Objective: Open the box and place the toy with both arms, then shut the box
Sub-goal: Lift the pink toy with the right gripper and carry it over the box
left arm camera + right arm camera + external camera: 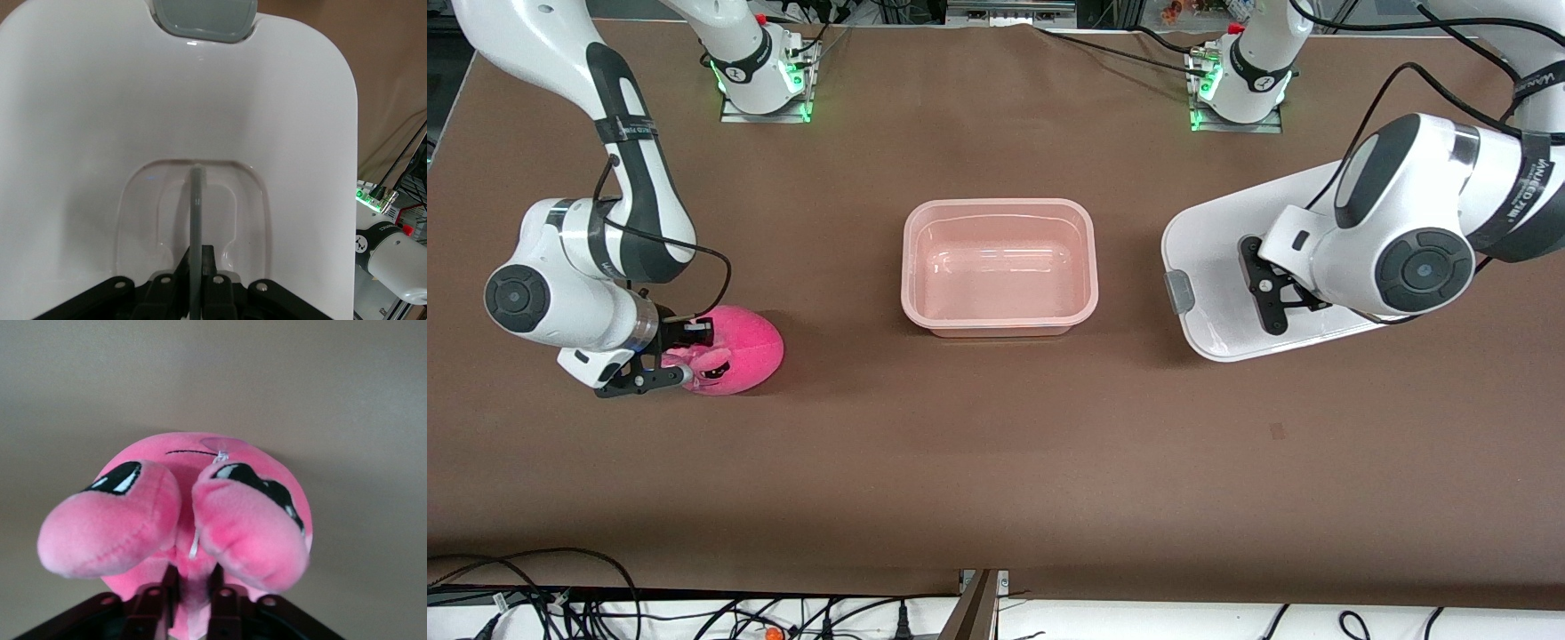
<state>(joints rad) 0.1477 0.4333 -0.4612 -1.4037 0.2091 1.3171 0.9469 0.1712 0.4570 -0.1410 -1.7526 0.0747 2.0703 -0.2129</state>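
Box base (1000, 267) sits mid-bench, lid off, translucent pink, nothing in it. One base, one lid (1209, 267), one toy (738, 348), two arms.

Lid: white, held up over the bench toward the left arm's end, tilted, well apart from the base. One grey clip (1179, 292) shows on the edge facing the base; the left wrist view shows a grey clip (203, 19) too. Left gripper (1270, 293) has its jaws clamped together on the thin grey handle (197, 220) in the lid's recessed centre.

Toy: bright pink plush, lying on the bench toward the right arm's end, nearer the front camera than the base. Right gripper (680, 356) is at its face end, jaws closing on a fold of plush between the cheeks (193, 587). Dark eyes (115, 477) visible.

Bare brown bench (996, 462) all round the base; broad open strip between base and toy, narrower one between base and lid
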